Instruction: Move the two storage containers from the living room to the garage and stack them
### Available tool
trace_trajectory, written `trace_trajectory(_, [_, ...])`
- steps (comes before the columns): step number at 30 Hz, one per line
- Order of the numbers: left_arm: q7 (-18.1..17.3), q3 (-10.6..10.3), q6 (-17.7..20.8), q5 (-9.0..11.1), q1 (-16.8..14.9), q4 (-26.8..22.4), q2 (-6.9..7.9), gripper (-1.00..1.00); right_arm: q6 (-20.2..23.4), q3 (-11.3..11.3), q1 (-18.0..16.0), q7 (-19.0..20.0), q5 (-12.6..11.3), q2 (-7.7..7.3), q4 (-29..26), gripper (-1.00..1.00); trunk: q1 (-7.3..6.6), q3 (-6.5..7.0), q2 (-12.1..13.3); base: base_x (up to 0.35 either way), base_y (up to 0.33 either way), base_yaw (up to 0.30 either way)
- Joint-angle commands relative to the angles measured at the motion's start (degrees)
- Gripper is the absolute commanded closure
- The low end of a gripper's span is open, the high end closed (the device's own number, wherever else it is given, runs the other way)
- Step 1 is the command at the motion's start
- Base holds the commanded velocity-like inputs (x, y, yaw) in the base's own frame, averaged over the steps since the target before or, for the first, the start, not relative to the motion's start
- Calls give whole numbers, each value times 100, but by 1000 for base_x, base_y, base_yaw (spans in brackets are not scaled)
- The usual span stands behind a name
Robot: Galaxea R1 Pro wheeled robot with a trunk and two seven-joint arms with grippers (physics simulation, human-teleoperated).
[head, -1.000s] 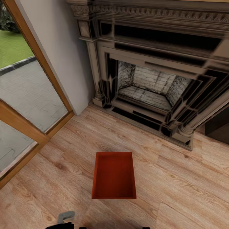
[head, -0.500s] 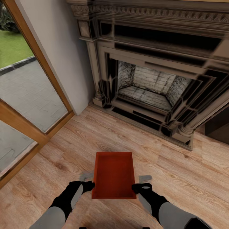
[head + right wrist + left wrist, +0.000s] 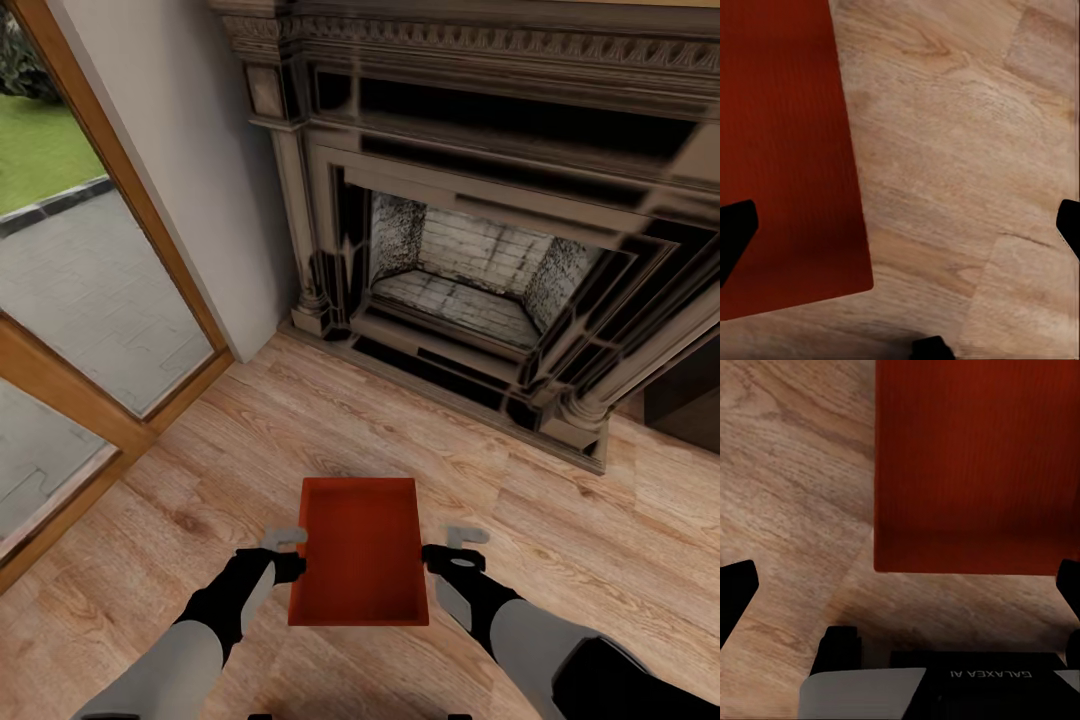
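Note:
One red-orange storage container (image 3: 360, 550) lies open-topped on the living room's light wood plank floor (image 3: 580, 560), in front of the fireplace. My left gripper (image 3: 288, 552) hovers open beside its left long wall, and my right gripper (image 3: 450, 550) is open beside the right wall. The left wrist view has the container (image 3: 975, 465) ahead of the left gripper (image 3: 900, 585), whose dark fingertips (image 3: 735, 589) stand wide apart. Through the right wrist view the container (image 3: 780, 150) sits under one side of the open right gripper (image 3: 900, 225). Neither gripper touches it. The garage is out of view.
An ornate dark fireplace (image 3: 470, 280) rises just beyond the container. A wood-framed glass door (image 3: 90, 300) closes the left side, with a white wall (image 3: 200, 150) between them. A dark cabinet (image 3: 690, 400) shows at the right edge.
Both arms have come up from the bottom edge and slid forward along the container's two long sides. The container has not moved.

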Motion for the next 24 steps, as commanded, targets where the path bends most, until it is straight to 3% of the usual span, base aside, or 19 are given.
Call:
trace_trajectory(1, [13,20,12,1,-1,37,-2,-100,-29,51,-4,-25,-62,-3,53,-100,0,-3,-3,0,0,0])
trace_trajectory(12, [15,37,-38,47,-3,-157,13,-100,-47,96,-5,-20,-17,18,86,-100,0,-3,-3,0,0,0])
trace_trajectory(14, [14,56,-40,58,-2,-161,36,-100,-13,113,-5,-20,138,123,74,-100,0,-3,-3,0,0,0])
trace_trajectory(18, [9,71,-36,73,-2,-168,85,-100,81,120,-5,-27,680,243,67,-100,0,-3,-3,0,0,0])
trace_trajectory(21, [-42,79,-34,129,-3,-173,221,-100,146,121,-5,-28,819,262,66,-100,0,-3,-3,0,0,0])
trace_trajectory(24, [-64,76,-37,341,-4,-174,378,-100,155,121,-5,-28,851,272,61,-100,0,-3,-3,0,0,0])
